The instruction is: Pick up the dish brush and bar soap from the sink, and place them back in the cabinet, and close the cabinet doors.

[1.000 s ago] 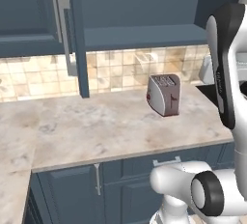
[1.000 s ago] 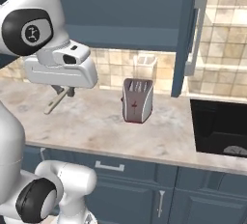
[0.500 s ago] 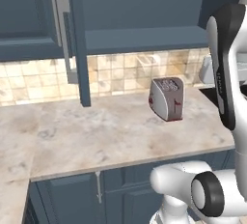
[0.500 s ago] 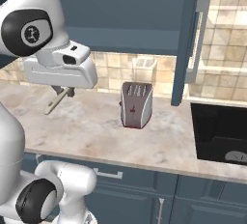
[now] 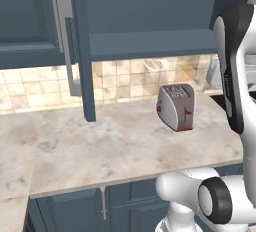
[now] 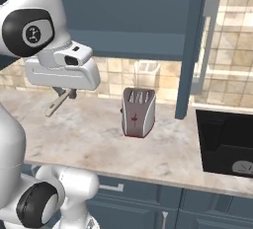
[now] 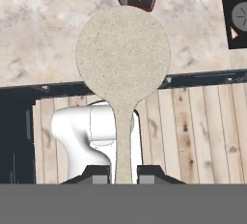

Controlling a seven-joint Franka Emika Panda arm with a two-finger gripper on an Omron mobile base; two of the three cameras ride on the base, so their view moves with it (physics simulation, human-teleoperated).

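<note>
My gripper (image 7: pixel 123 175) is shut on the tan handle of the dish brush (image 7: pixel 123 49), whose round cream head fills the middle of the hand view. From the right base view the brush (image 6: pixel 58 102) hangs slanted under the gripper (image 6: pixel 65 95), above the counter's left part. The cabinet (image 5: pixel 150 6) stands open overhead, its shelf (image 5: pixel 150 43) bare where I see it. One of the cabinet doors (image 6: pixel 192 50) juts out edge-on with its silver handle (image 6: pixel 210 40). The black sink (image 6: pixel 225 144) with its grey drain (image 6: pixel 242 166) lies to the right. I cannot make out the bar soap.
A red-and-silver toaster (image 6: pixel 138 112) stands on the beige marble counter (image 5: pixel 100 146) under the cabinet. The left cabinet door (image 5: pixel 80 51) also sticks out over the counter. Low blue cabinets (image 5: pixel 75 211) run below the counter edge.
The whole picture has shifted slightly, so the base has moved a little. The brush stays in my shut gripper, held the same way.
</note>
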